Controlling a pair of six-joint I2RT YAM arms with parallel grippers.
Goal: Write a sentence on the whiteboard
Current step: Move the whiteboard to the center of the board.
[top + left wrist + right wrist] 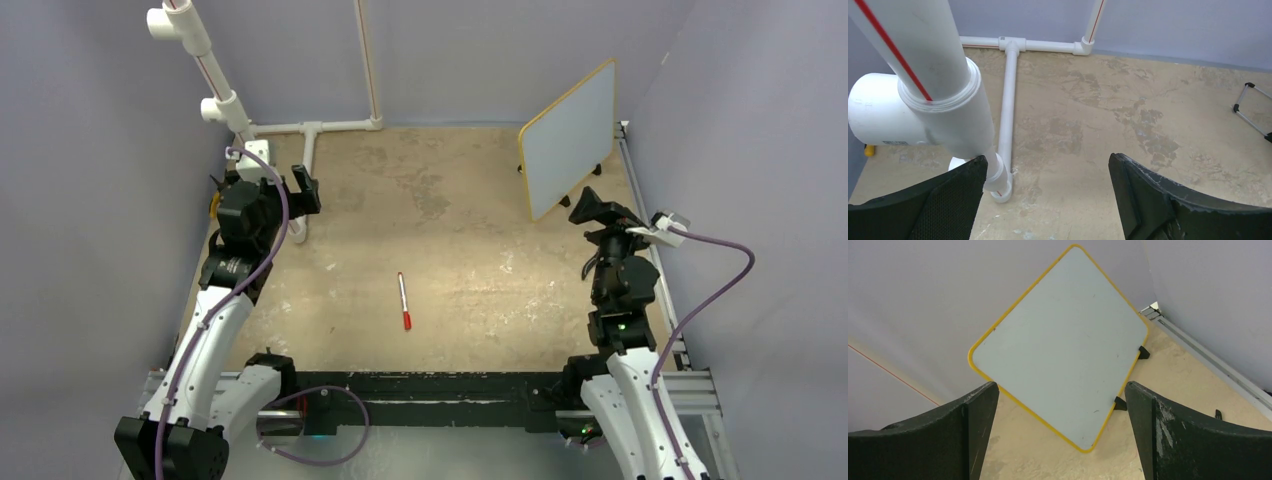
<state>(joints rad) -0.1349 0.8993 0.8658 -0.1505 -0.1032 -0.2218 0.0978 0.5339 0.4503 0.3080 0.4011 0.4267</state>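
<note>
Right, status: both my pincers stand wide open, nothing in either. My left gripper (1048, 167) hangs over the far-left part of the table (450, 210), fingers (938, 205) spread, just beside the white PVC pipe frame (1009, 95). A pipe tee (878, 115) fills the left of that wrist view, close to the lens. My right gripper (1062, 390) is up on the right side, jaws spread just as wide, aimed straight at the whiteboard (1063, 340). The whiteboard stands in the far-right corner on its small black feet (1120, 403), close to the right wall (720, 150), yellow frame all round. Its face reads plain white from my wrist camera, bar a few tiny specks. It is near my right fingertips but apart from them, no contact. Red-capped marker (403, 300) lies flat on the table roughly midway between the two arms, red end toward the near edge, white barrel pointing away. It is well apart from both pincers. Writing step not yet done.
</note>
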